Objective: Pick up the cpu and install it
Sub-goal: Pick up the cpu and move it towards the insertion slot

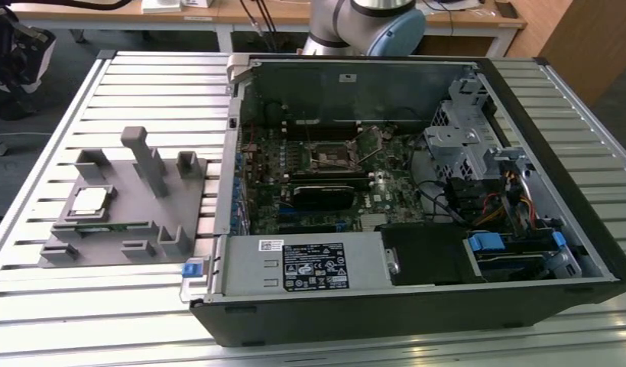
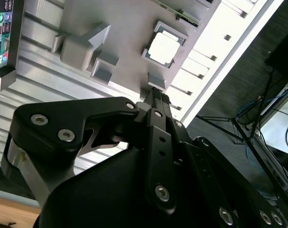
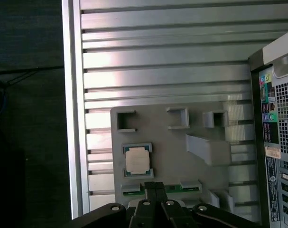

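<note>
A robotics lab: an open computer case [image 1: 354, 84] lies on a slatted aluminium bench [image 1: 160, 84], wooden desks [image 1: 108, 11] behind it.

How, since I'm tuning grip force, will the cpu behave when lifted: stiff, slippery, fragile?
Likely stiff: the cpu is a flat square with a metal top. Probably slippery, since that top shines in both wrist views. It sits low in a raised frame on the gray fixture, so little edge shows to grip; being flat, it should not roll.
</note>
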Controlling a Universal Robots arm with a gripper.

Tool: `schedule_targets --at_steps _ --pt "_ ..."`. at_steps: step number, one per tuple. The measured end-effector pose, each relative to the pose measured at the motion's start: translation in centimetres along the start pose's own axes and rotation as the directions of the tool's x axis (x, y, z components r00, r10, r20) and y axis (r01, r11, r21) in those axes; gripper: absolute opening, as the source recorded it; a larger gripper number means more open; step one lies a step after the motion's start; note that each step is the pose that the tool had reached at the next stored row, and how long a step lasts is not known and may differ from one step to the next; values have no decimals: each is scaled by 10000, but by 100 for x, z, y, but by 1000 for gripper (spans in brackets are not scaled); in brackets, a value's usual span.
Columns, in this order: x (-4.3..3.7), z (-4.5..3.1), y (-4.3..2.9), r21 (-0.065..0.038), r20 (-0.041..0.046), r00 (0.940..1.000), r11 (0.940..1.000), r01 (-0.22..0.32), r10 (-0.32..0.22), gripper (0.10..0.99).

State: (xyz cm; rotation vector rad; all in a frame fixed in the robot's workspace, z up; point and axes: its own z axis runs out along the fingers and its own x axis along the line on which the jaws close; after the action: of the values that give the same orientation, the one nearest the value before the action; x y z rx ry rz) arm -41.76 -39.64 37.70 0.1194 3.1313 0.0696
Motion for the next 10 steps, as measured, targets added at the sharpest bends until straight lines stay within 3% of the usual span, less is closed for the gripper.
schedule_targets --at_steps 10 --pt "-2 106 -44 36 -214 9997 10000 75 -74 106"
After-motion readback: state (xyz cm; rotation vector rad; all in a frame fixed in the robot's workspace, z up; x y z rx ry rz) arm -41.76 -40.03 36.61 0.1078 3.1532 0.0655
